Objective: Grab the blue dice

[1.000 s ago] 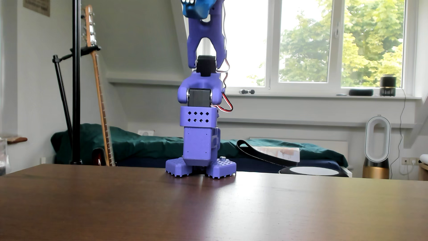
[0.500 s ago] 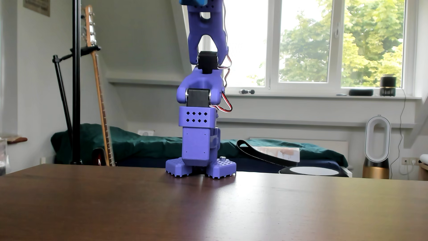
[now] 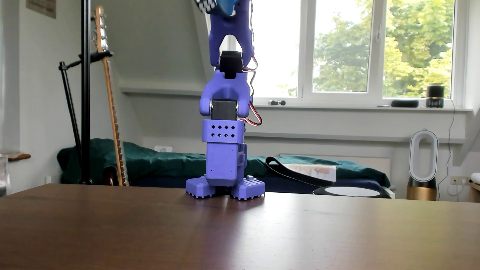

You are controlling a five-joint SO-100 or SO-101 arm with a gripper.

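The blue dice does not show anywhere in the other view; no die lies on the visible brown table (image 3: 233,233). The purple arm (image 3: 224,109) stands on its base (image 3: 224,188) at the table's far edge and rises straight up out of the top of the picture. At the top edge a ridged white-and-dark piece (image 3: 205,5) and a lighter blue part (image 3: 224,7) hang in front of the arm. They look like part of the gripper, but most of it is cut off. Whether it is open or holds anything cannot be seen.
A black stand pole (image 3: 85,90) and a guitar (image 3: 111,103) stand behind the table's left end. A bed with a green cover (image 3: 155,161), a round black-and-white object (image 3: 352,192) and a white-and-gold fan (image 3: 422,166) are behind the table.
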